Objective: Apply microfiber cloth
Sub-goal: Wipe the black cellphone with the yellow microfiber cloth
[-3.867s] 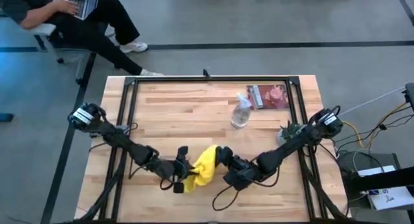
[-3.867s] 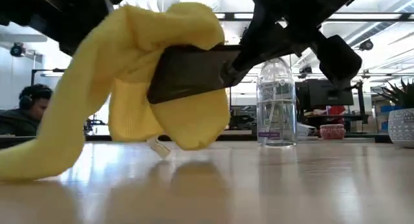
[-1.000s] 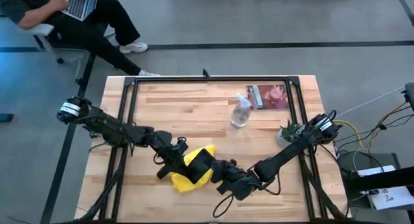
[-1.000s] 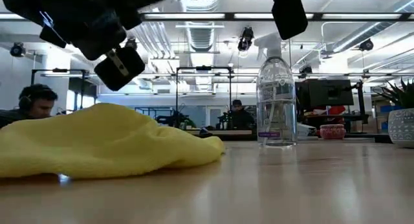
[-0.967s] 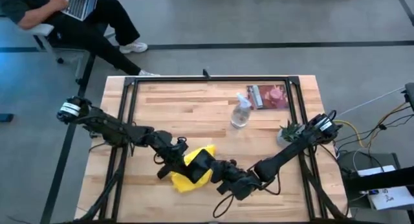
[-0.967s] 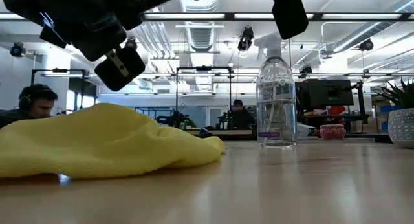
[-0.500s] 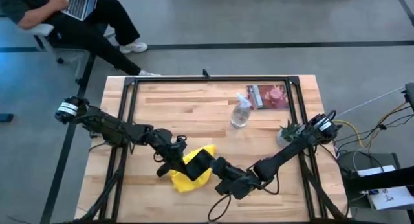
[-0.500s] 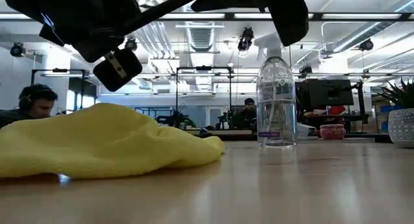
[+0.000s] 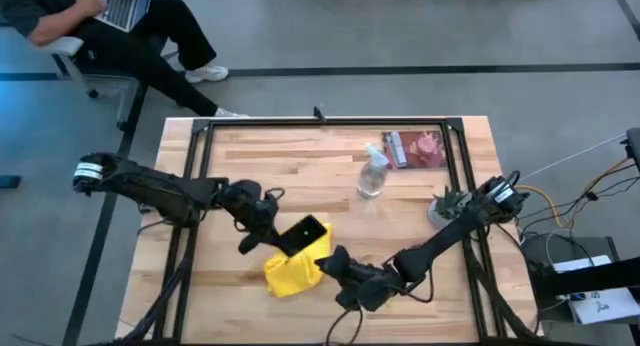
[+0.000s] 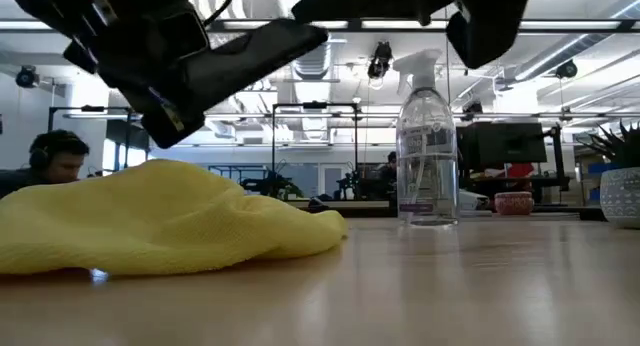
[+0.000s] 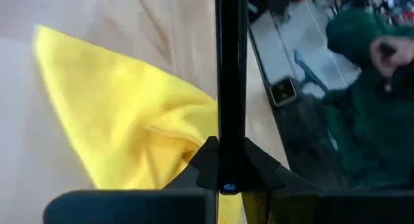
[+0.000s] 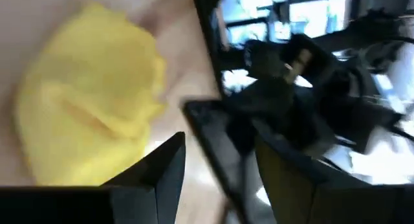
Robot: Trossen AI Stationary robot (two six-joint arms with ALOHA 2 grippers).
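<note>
Broadly, a pale wooden counter (image 9: 300,156) with a black frame along its edges, filling the middle of the high view. Beyond its far-left corner, a seated person (image 9: 110,21) in dark clothes with a laptop on the lap.

Reaching in from the left edge, the left arm, ending in the left pincer (image 9: 272,229) near the counter's middle, clenched on one end of a black phone (image 9: 304,233). Seen from the left wrist, that phone edge-on as a thin dark bar between the fingers. Coming from the right side and bending low along the near edge, the right arm, with the right pincer (image 9: 335,261) released, fingers spread and holding nothing, just beside the cloth's right edge.

On the counter near the front edge, between the two pincers, the microfiber cloth (image 9: 288,273): bright yellow, rumpled, lying in a low heap with soft folds, gripped by neither pincer. In the low view, that heap flat on the wood at the left (image 10: 170,221), the phone (image 10: 262,48) raised well clear above it and tilted.

Farther back and to the right, a clear spray bottle (image 9: 372,174), upright, well apart from the cloth. Just behind the bottle, a reddish flat packet (image 9: 415,148). At the right edge, a small potted plant (image 9: 447,203).
</note>
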